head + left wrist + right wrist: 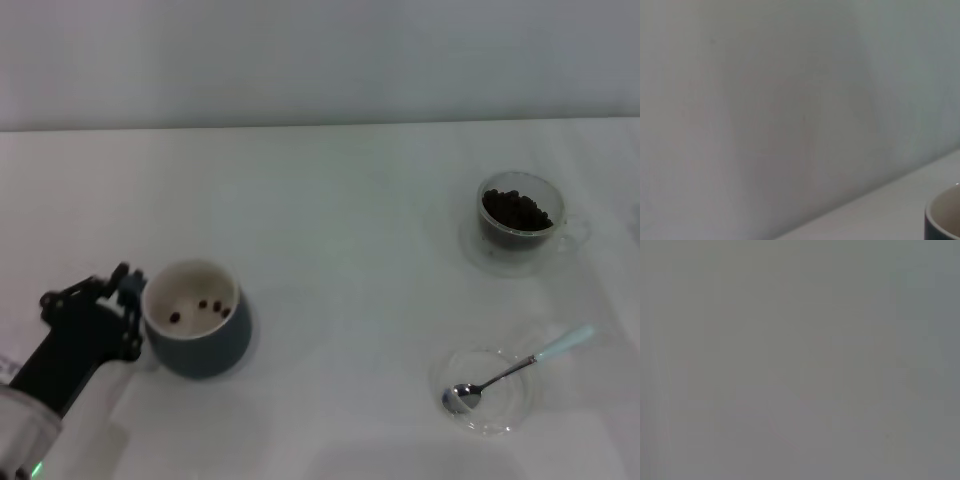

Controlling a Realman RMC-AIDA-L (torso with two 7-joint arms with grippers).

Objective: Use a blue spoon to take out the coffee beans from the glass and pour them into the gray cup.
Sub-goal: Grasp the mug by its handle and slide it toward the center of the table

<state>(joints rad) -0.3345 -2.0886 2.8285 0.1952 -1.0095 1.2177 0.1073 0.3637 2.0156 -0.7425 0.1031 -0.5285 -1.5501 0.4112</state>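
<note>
— Where is the left gripper?

— Right against the left side of the dark blue-gray rounded ceramic cup, at rim height; its fingers are nearly pressed together. The right gripper is not in sight.

— What sits in that cup?

— A few small dark brown coffee beans on its white inside. Far right of the cup and farther back on the white surface stands the small clear glass, filled with more beans.

— And the spoon?

— The pale-blue-handled metal spoon lies well right of the cup, its bowl in a flat clear glass saucer, handle angled away.
</note>
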